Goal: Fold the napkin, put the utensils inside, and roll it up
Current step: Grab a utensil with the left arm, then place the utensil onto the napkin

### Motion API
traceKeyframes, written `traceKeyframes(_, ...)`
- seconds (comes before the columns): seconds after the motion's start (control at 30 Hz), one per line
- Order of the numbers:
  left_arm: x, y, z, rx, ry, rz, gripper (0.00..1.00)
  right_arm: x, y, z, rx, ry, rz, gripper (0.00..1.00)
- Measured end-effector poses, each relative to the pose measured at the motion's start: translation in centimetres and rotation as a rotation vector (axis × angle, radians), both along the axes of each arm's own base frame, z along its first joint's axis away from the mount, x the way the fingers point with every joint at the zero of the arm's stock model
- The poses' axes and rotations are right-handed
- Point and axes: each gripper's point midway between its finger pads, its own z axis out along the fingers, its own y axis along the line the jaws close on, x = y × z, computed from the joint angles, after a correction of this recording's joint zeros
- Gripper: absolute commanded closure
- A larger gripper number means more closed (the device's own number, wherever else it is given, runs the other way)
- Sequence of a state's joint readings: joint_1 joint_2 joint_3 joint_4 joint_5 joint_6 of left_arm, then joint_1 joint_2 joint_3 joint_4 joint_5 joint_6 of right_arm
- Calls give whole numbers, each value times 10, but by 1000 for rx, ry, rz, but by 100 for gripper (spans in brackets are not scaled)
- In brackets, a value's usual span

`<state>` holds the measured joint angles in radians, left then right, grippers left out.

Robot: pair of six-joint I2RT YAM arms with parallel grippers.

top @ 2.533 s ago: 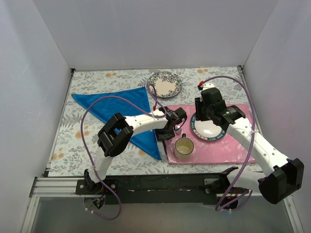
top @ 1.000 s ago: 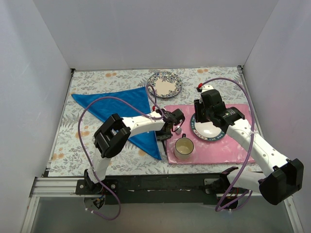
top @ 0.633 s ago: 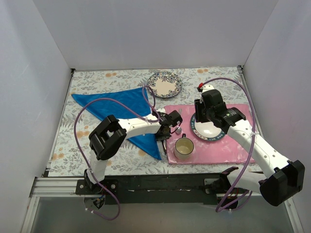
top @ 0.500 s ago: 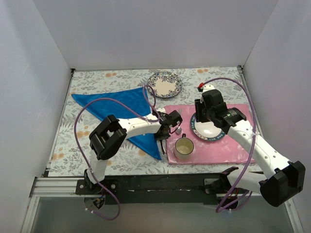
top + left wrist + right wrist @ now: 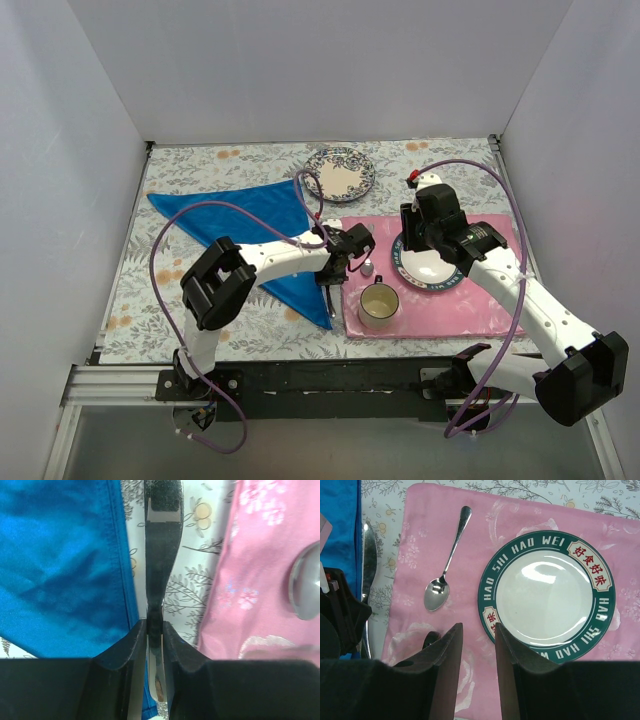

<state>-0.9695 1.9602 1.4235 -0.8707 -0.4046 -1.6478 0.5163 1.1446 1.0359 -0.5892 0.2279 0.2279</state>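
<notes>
We mount the top external camera above and behind the arms [image 5: 290, 255]. It faces down and away, taking in the whole floral table [image 5: 200, 310]. The left wrist camera sits very near the surface, facing down at the strip of table between the napkin [image 5: 60, 570] edge and the pink placemat [image 5: 255, 580], with the knife [image 5: 162, 545] centred. The right wrist camera sits higher, over the placemat's left half and the green-rimmed plate [image 5: 540, 542]. Both wrist views share the knife, the spoon [image 5: 447, 560], the napkin edge and the placemat's left border. The top view contains all of these.
</notes>
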Motion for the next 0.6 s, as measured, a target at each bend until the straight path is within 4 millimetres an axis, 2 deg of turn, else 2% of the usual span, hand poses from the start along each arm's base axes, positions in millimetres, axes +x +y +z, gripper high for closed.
traceKeyframes(0.17, 6, -9, 12, -30, -20, -11, 100, 1, 1, 1, 6, -6, 2, 60)
traceKeyframes(0.33, 6, -4, 15, -20, -18, -5, 100, 2, 2, 1, 7, -9, 2, 60)
traceKeyframes(0.47, 14, 8, 25, -24, -25, 29, 100, 2, 2, 0, 7, -7, 3, 60)
traceKeyframes(0.6, 33, 31, 45, -53, -52, 103, 100, 2, 2, 0, 9, -6, 5, 60)
